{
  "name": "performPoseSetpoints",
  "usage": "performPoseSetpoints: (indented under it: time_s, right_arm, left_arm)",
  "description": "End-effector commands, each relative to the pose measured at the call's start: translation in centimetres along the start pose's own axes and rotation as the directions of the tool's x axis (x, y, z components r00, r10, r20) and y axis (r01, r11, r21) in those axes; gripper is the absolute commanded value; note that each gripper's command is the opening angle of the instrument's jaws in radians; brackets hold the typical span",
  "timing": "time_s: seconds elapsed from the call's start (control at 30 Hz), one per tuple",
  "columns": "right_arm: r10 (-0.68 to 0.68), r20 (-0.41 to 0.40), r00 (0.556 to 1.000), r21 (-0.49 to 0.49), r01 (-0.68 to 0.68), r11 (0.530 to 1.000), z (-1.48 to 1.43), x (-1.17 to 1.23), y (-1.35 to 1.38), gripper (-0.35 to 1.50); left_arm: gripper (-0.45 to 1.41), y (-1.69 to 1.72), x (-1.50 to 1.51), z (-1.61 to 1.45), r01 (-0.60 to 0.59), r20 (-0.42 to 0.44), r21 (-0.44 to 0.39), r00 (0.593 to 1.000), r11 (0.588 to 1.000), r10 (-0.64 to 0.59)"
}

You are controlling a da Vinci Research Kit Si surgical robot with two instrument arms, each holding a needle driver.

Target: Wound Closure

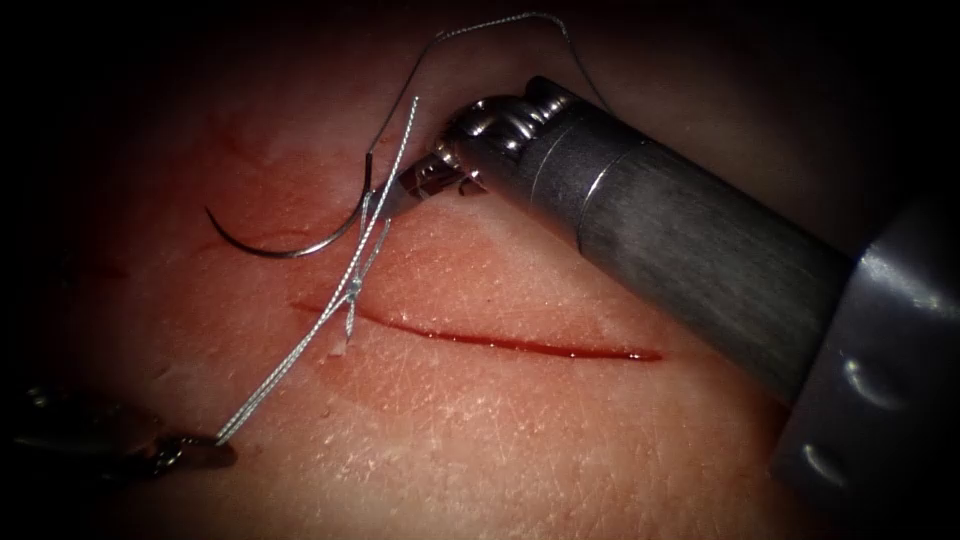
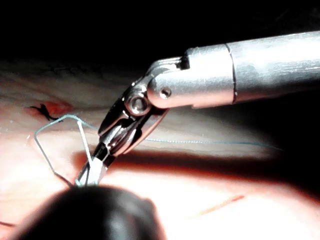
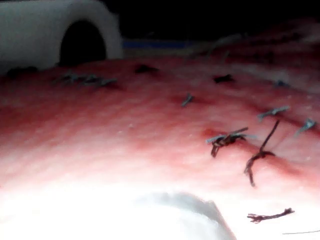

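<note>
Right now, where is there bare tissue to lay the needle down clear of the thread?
Free: the tissue below the cut, right of the left tool. Crowded: the cut's left end, where the right tool and left tool each hold thread across the knot, the needle lying free beside it.

White rounded block (image 3: 55,30) (dark arched opening)

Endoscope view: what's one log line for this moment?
left tool: holds thread | right tool: holds thread | needle: free, lying on tissue above cut
</note>
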Motion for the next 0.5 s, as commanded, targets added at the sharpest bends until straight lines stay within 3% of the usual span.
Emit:
performPoseSetpoints:
  time_s: [0.03,0.27,0.33,0.37,0.5]
  right_arm:
    - [-0.02,-0.002,1.0,-0.014,0.02,1.0,-0.13,0.13,0.06,-0.35]
    - [-0.303,0.102,0.947,-0.064,0.311,0.948,-0.22,0.21,0.25,-0.35]
    - [-0.39,0.136,0.911,-0.071,0.402,0.913,-0.23,0.23,0.27,-0.35]
    - [-0.472,0.185,0.862,-0.077,0.491,0.868,-0.23,0.26,0.29,-0.35]
    - [-0.48,0.198,0.854,-0.093,0.504,0.858,-0.23,0.27,0.27,-0.35]
  left_arm:
    - [-0.45,-0.01,-0.11,-0.04,-0.002,0.005,-0.001,1.0,1.0,0.002]
    - [-0.45,0.01,-0.01,-0.07,-0.004,-0.007,-0.013,1.0,1.0,0.003]
    - [-0.45,0.01,0.02,-0.09,-0.01,-0.015,-0.017,1.0,1.0,0.01]
    - [-0.45,0.02,0.05,-0.1,-0.011,-0.017,-0.019,1.0,1.0,0.01]
    - [-0.45,0.02,0.08,-0.12,-0.01,-0.022,-0.022,1.0,1.0,0.01]
